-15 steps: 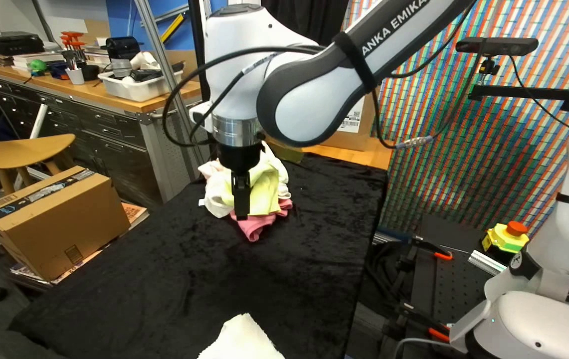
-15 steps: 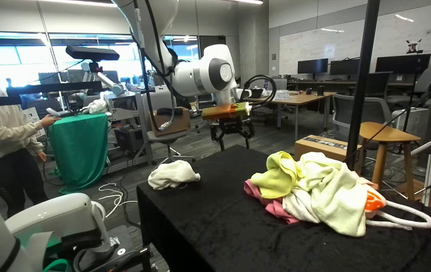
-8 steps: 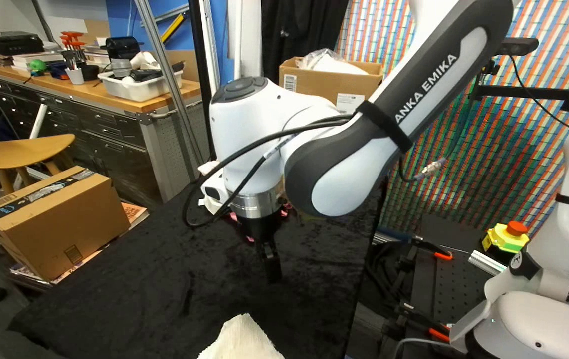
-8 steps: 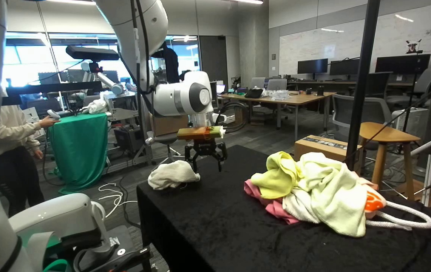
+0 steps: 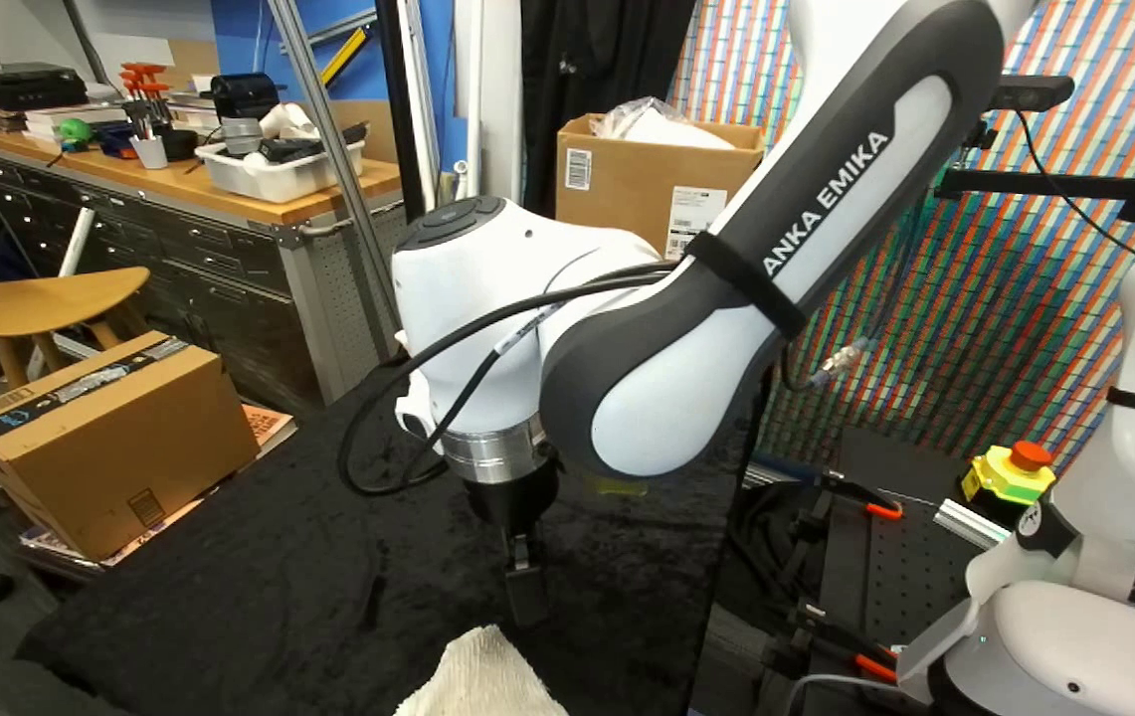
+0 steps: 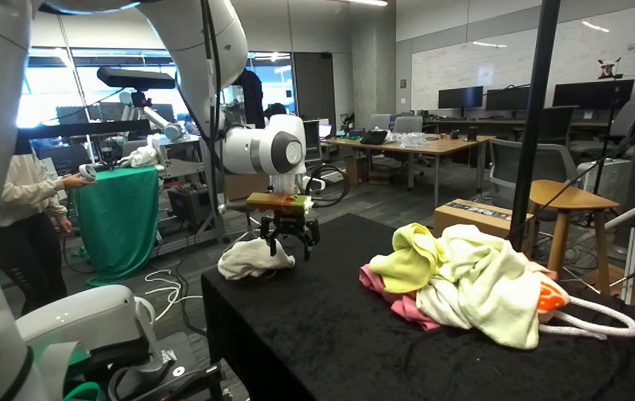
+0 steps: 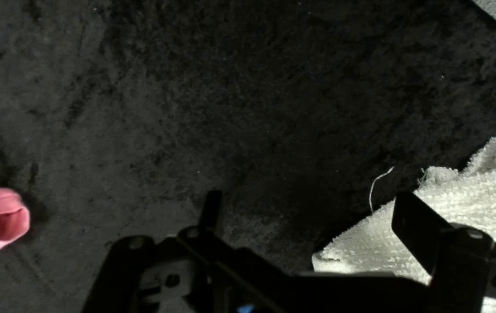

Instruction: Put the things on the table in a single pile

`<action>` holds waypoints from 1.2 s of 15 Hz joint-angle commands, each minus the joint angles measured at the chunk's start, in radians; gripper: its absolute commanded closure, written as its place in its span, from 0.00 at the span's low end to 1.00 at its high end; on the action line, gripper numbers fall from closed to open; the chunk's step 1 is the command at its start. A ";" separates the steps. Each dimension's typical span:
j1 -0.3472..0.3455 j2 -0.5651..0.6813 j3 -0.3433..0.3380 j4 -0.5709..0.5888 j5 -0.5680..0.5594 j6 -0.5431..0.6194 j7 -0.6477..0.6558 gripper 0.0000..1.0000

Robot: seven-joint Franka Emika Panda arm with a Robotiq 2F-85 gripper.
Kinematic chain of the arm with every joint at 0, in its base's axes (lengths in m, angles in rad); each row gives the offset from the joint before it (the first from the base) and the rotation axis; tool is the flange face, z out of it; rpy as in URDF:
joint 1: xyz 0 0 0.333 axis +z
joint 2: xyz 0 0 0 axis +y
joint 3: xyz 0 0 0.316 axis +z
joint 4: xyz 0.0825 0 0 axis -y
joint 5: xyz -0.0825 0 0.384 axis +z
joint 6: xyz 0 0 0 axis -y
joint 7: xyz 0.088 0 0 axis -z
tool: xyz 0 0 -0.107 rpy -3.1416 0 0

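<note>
Currently my gripper (image 6: 290,253) hangs, fingers (image 7: 421,232) spread wide, over the black velvety tablecloth (image 6: 323,328), near a nubby off-white cloth (image 6: 247,262), apart from a crumpled multicoloured fabric heap (image 6: 490,278).

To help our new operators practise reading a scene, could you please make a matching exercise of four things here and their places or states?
1. gripper
2. white cloth near the gripper
3. pink cloth
4. rope loop

A. sticking out from the pile
B. peeking out from under the yellow cloth
C. open, above the table
D. lying on the table, apart from the pile

Right pairs: 1-C, 2-D, 3-B, 4-A
</note>
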 commanded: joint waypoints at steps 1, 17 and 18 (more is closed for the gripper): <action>0.001 0.038 0.003 0.068 0.083 -0.069 0.066 0.00; 0.011 0.134 0.047 0.240 0.331 -0.306 0.120 0.00; 0.009 0.137 0.047 0.254 0.348 -0.321 0.120 0.00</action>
